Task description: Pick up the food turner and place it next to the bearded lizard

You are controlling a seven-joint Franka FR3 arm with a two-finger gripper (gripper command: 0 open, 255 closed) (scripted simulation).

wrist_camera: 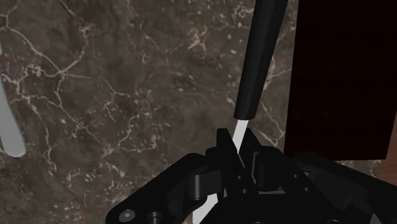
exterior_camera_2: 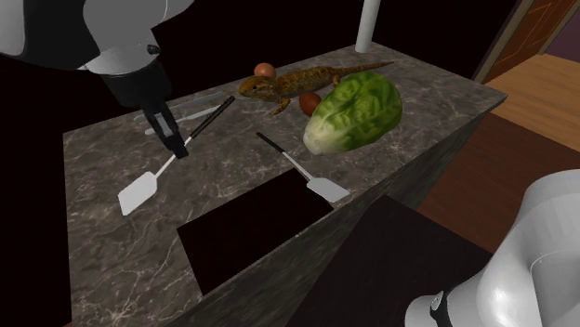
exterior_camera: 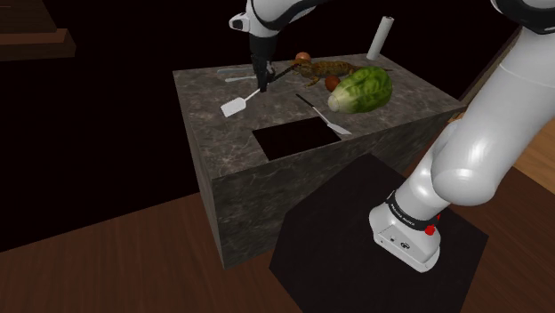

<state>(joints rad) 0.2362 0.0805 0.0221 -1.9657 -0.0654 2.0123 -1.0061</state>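
The food turner (exterior_camera_2: 139, 191) has a white blade, a thin white shank and a black handle (wrist_camera: 259, 60). My gripper (exterior_camera_2: 177, 146) is shut on the shank, between blade and handle, over the marble counter's middle (exterior_camera: 261, 87). In the wrist view the fingers (wrist_camera: 224, 145) clasp the white shank. Whether the blade (exterior_camera: 233, 108) still touches the counter I cannot tell. The bearded lizard (exterior_camera_2: 307, 79), brown and spotted, lies at the counter's far side (exterior_camera: 331, 68), a short way beyond the handle's tip.
A second turner (exterior_camera_2: 307, 173) lies between the lizard and a black rectangular opening (exterior_camera_2: 246, 232) in the counter (exterior_camera: 222, 151). A green leafy head (exterior_camera_2: 357, 111), two reddish balls (exterior_camera_2: 265, 70) (exterior_camera_2: 309, 100), a white upright cylinder (exterior_camera: 381, 37) and a white utensil (exterior_camera: 240, 78) also stand there.
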